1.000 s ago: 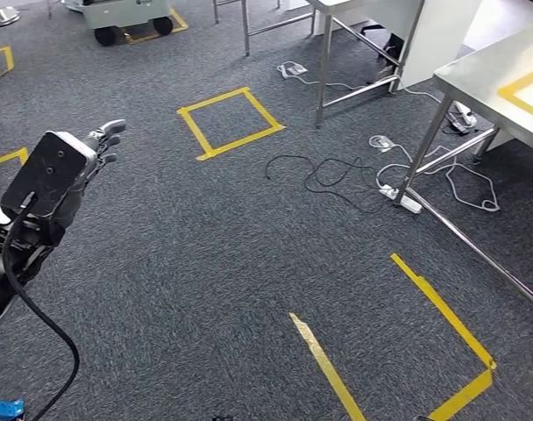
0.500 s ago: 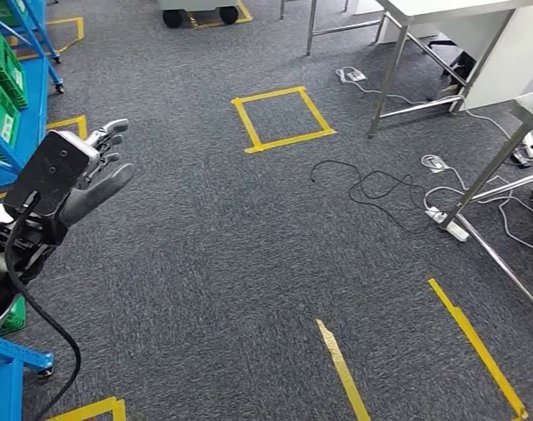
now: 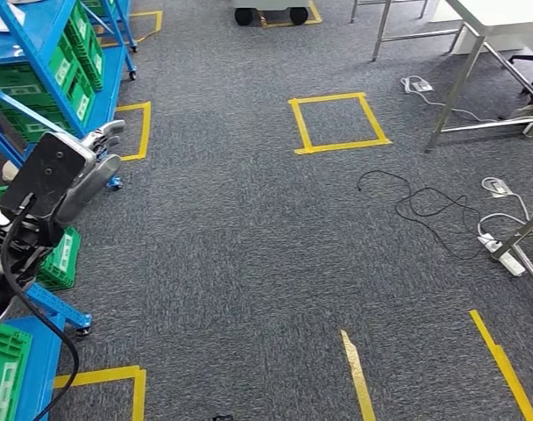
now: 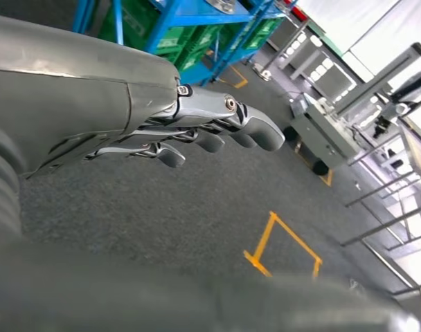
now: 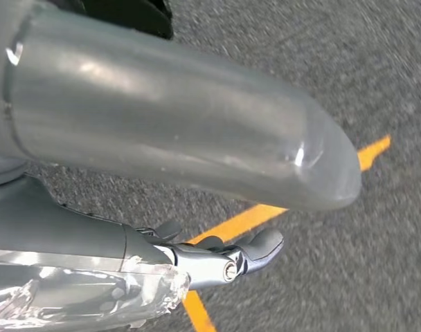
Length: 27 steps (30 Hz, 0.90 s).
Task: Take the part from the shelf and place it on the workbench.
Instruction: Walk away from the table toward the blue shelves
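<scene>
A blue shelf rack (image 3: pixel 27 28) with green bins (image 3: pixel 79 66) stands at the left of the head view, and its blue frame (image 4: pixel 208 12) also appears in the left wrist view. I cannot make out the part on it. My left hand (image 3: pixel 93 165) is raised in front of the rack, fingers spread and holding nothing; in the left wrist view the left hand (image 4: pixel 198 128) is stretched out over the carpet. My right hand (image 5: pixel 219 259) hangs over the floor with its fingers extended and empty.
Grey carpet spreads ahead, marked with a yellow tape square (image 3: pixel 338 123) and tape lines (image 3: pixel 358 377). Cables and a power strip (image 3: pixel 505 260) lie at the right beside steel table legs (image 3: pixel 457 83). A wheeled cart (image 3: pixel 270 12) stands far back. Low green bins (image 3: pixel 60 260) sit at the rack's foot.
The whole view has swung to the left: the blue shelf has come in at the left and the tables have slid off to the right. My left hand holds the same raised pose.
</scene>
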Each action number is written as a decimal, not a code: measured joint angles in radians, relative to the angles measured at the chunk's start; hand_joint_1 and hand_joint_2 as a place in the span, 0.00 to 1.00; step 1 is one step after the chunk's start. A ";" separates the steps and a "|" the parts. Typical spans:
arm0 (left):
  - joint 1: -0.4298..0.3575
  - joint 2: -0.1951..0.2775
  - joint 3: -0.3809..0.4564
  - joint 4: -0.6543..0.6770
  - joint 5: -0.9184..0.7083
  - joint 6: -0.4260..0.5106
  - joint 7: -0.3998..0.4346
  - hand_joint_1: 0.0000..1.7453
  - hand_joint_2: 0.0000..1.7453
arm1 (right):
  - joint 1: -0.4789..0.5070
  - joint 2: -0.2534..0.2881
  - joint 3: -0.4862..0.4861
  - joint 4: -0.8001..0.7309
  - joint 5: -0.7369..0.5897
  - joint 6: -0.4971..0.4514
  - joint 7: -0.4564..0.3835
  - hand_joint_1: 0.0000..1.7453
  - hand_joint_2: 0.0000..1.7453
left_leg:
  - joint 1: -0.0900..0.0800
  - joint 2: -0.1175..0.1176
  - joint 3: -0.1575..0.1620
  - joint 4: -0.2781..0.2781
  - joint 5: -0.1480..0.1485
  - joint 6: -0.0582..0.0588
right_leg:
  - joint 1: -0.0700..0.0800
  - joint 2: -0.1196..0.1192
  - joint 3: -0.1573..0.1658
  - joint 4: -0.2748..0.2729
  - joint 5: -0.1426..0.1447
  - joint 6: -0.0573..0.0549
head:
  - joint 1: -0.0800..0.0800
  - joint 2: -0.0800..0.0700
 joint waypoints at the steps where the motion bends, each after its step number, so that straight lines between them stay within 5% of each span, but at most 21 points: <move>1: 0.000 0.000 0.000 0.000 0.000 0.000 0.000 0.00 0.00 | -0.001 0.000 0.000 0.000 0.000 0.000 0.000 0.00 0.00 | 0.001 0.001 0.024 -0.036 0.024 -0.001 | 0.000 -0.007 0.000 0.000 0.000 0.001 | 0.000 0.000; 4: -0.001 0.000 0.000 0.000 0.000 0.000 0.000 0.00 0.00 | -0.005 0.000 -0.001 0.000 0.000 0.000 0.000 0.00 0.00 | 0.000 0.018 0.139 -0.228 0.092 0.006 | 0.004 -0.018 -0.001 0.007 -0.005 0.010 | 0.000 0.000; 6: -0.001 -0.001 0.000 0.000 0.000 0.000 0.000 0.00 0.00 | -0.005 0.000 -0.002 0.000 0.000 0.000 0.000 0.00 0.00 | -0.002 0.024 0.164 -0.278 0.096 0.014 | 0.010 -0.019 -0.005 0.013 -0.009 0.008 | 0.002 0.000; 10: 0.000 -0.001 0.000 0.000 0.000 0.000 0.000 0.00 1.00 | -0.004 0.000 -0.004 0.000 0.000 0.000 0.000 0.00 0.00 | -0.006 0.022 0.162 -0.280 0.097 0.020 | 0.008 -0.019 -0.004 0.009 -0.005 0.004 | 0.002 0.000; 14: 0.000 -0.001 0.000 0.000 0.000 0.000 0.000 0.00 1.00 | -0.004 0.000 -0.005 0.000 0.000 0.000 0.000 0.00 0.00 | -0.011 0.022 0.161 -0.279 0.096 0.028 | 0.003 -0.018 -0.004 0.005 -0.001 0.013 | 0.002 0.000; 15: 0.000 -0.001 0.000 0.000 0.000 0.000 0.000 0.00 1.00 | -0.004 0.000 -0.005 0.000 0.000 0.000 0.000 0.00 0.25 | -0.012 0.022 0.161 -0.279 0.096 0.030 | 0.002 -0.018 -0.004 0.005 -0.001 0.015 | 0.002 0.000; 17: 0.000 -0.001 0.000 0.000 0.000 0.000 0.000 0.00 0.50 | -0.004 0.000 -0.005 0.000 0.000 0.000 0.000 0.00 0.75 | -0.013 0.022 0.160 -0.278 0.096 0.033 | 0.001 -0.018 -0.004 0.004 0.000 0.020 | 0.002 0.000; 18: 0.000 -0.001 0.000 0.000 0.000 0.000 0.000 0.00 0.50 | -0.004 0.000 -0.005 0.000 0.000 0.000 0.000 0.00 1.00 | -0.013 0.022 0.160 -0.278 0.096 0.033 | 0.001 -0.018 -0.004 0.004 0.000 0.022 | 0.002 0.000; 19: 0.000 -0.001 0.000 0.000 0.000 0.000 0.000 0.00 0.50 | -0.004 0.000 -0.005 0.000 0.000 0.000 0.000 0.00 1.00 | -0.013 0.022 0.160 -0.278 0.096 0.033 | 0.001 -0.018 -0.005 0.004 0.000 0.024 | 0.002 0.000; 21: 0.000 -0.001 0.000 0.000 0.000 0.000 0.000 0.00 1.00 | -0.004 0.000 -0.005 0.000 0.000 0.000 0.000 0.00 1.00 | -0.013 0.023 0.160 -0.278 0.097 0.033 | 0.001 -0.018 -0.005 0.004 0.001 0.026 | 0.001 0.000; 23: 0.000 -0.001 0.000 0.000 0.000 0.000 0.000 0.00 1.00 | -0.004 0.000 -0.005 0.000 0.000 0.000 0.000 0.00 1.00 | -0.013 0.023 0.160 -0.278 0.097 0.034 | 0.001 -0.018 -0.006 0.004 0.001 0.027 | 0.001 0.000; 24: 0.000 -0.001 0.000 0.000 0.000 0.000 0.000 0.00 0.75 | -0.004 0.000 -0.005 0.000 0.000 0.000 0.000 0.00 1.00 | -0.013 0.023 0.160 -0.278 0.097 0.034 | 0.001 -0.018 -0.006 0.004 0.001 0.027 | 0.001 0.000; 27: 0.000 -0.001 0.000 0.000 0.000 0.000 0.000 0.00 0.00 | -0.004 0.000 -0.005 0.000 0.000 0.000 0.000 0.00 0.25 | -0.011 0.023 0.160 -0.278 0.098 0.034 | 0.003 -0.018 -0.006 0.005 0.001 0.027 | 0.001 0.000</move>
